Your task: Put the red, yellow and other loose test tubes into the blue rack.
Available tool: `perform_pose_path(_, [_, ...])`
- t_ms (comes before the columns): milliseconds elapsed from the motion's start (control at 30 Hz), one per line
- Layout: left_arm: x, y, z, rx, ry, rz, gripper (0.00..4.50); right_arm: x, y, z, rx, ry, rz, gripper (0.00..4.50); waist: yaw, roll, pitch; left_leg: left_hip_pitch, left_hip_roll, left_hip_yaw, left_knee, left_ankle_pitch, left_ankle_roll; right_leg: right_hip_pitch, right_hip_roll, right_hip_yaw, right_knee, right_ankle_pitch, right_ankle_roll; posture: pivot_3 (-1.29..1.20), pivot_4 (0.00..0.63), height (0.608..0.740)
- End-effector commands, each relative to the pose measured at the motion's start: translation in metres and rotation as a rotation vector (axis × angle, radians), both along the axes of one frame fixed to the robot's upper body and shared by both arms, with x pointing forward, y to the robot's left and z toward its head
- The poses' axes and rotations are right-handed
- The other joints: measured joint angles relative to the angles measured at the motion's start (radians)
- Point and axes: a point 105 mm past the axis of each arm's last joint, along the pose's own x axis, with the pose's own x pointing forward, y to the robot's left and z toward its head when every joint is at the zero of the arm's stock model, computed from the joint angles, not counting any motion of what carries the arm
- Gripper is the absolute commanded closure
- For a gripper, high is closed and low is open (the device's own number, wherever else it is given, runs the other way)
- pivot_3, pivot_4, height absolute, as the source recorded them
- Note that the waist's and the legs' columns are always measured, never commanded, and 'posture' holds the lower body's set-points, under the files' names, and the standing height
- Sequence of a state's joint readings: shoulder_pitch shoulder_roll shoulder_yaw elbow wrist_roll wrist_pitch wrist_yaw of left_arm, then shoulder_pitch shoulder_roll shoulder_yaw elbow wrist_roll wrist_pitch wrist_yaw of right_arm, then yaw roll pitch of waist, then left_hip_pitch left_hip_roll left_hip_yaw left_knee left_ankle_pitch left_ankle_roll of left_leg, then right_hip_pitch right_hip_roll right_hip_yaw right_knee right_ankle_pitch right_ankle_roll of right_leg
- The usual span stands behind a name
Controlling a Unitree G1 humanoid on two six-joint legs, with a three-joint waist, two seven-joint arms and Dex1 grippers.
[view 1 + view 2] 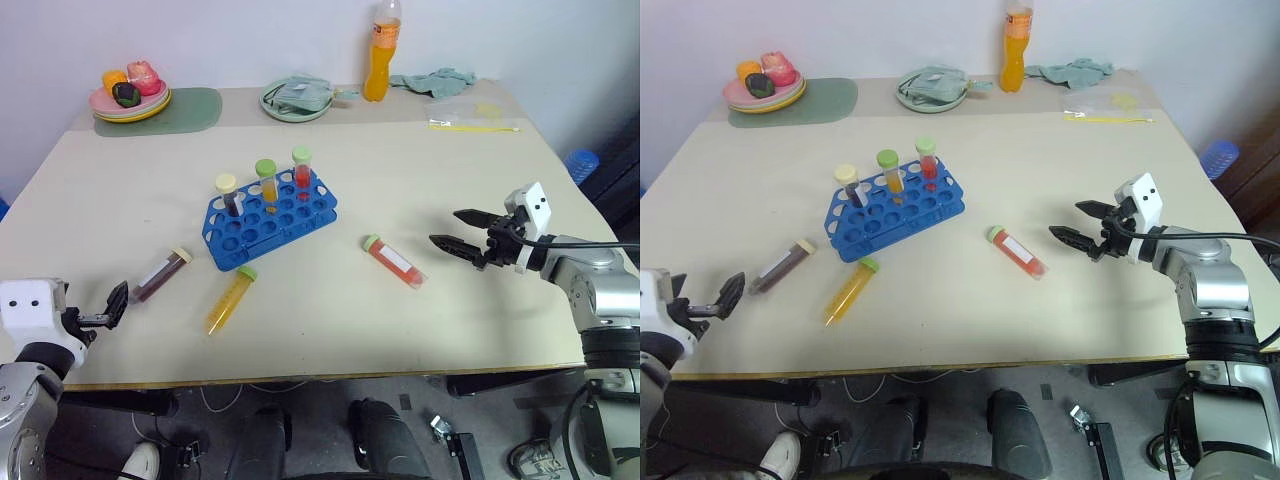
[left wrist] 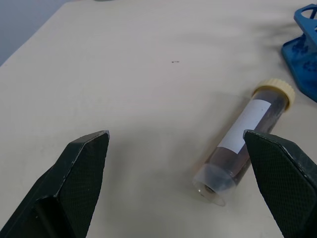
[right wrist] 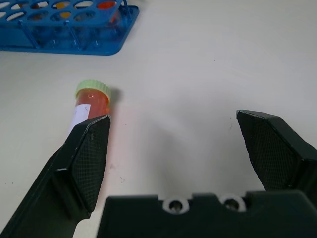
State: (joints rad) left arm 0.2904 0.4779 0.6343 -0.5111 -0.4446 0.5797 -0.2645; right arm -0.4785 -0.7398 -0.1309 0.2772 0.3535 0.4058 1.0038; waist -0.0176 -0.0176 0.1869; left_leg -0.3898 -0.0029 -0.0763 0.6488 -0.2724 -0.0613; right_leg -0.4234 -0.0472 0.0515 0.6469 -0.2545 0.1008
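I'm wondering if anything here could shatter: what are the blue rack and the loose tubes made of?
The blue rack looks like moulded plastic: uniform glossy blue with even round holes. The dark tube, red tube and yellow tube look like clear plastic with screw caps and paper labels, though glass can't be ruled out.

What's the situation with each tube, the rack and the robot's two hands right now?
Blue rack: upright on the table, three capped tubes standing in it.
Red tube: lying loose, capped.
Yellow tube: lying loose, capped.
Dark tube: lying loose, capped.
Left hand: open, empty, facing the dark tube.
Right hand: open, empty, beside the red tube.
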Motion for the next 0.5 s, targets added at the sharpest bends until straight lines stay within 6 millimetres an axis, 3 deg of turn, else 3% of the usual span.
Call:
perform_pose_path(33, [0.003, -0.002, 0.006, 0.024, -0.035, -0.004, 0.04, 0.003, 0.0, 0.02, -0.029, -0.069, 0.012, 0.0, 0.0, 0.0, 0.0, 0.0, 0.0, 0.0, 0.0, 0.0, 0.0, 0.0, 0.0, 0.0, 0.0, 0.0, 0.0, 0.0, 0.15, 0.74])
perform_pose_path(333, [0.008, -0.004, 0.015, 0.035, -0.072, -0.026, 0.04, 0.006, 0.009, 0.024, -0.052, -0.072, 0.007, 0.0, 0.0, 0.0, 0.0, 0.0, 0.0, 0.0, 0.0, 0.0, 0.0, 0.0, 0.0, 0.0, 0.0, 0.0, 0.0, 0.0, 0.15, 0.74])
perform_pose_path(500, [0.021, -0.031, 0.024, 0.042, -0.105, -0.149, 0.04, 0.01, 0.016, 0.033, -0.084, -0.07, -0.029, 0.0, 0.0, 0.0, 0.0, 0.0, 0.0, 0.0, 0.0, 0.0, 0.0, 0.0, 0.0, 0.0, 0.0, 0.0, 0.0, 0.0, 0.15, 0.74])
